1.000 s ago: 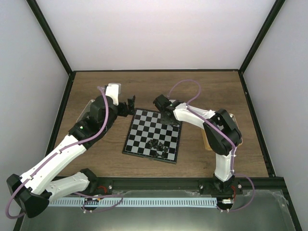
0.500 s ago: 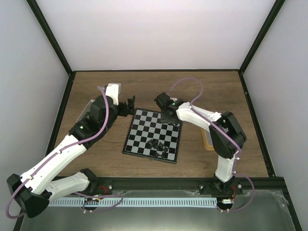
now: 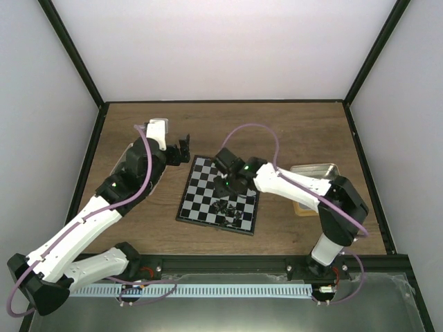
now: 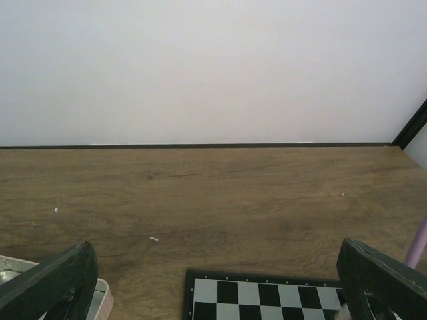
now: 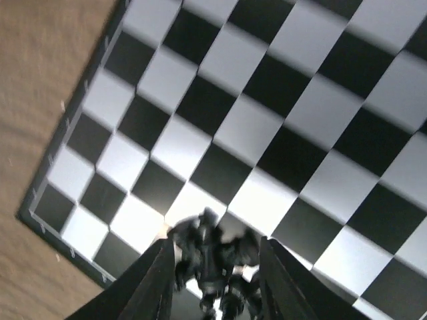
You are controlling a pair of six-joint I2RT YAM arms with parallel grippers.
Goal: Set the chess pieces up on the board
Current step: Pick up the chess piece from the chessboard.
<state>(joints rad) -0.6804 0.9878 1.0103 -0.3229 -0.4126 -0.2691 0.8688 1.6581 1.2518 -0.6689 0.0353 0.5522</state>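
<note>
The board lies flat on the wooden table between my arms. A blurred heap of black chess pieces sits on its near squares. My right gripper hangs over the board's middle. In the right wrist view its jaws stand apart, with the heap just past the tips and nothing clamped. My left gripper is off the board's far left corner, wide open and empty. Its view shows bare table and the board's edge between the fingers.
A metal tin rests on the table right of the board, behind my right arm. A corner of another tin shows beside my left finger. Dark frame rails and white walls enclose the table.
My right gripper has moved from the board's far right corner toward its middle and has opened, uncovering the tin on the right. My left gripper has drawn slightly back from the board.
</note>
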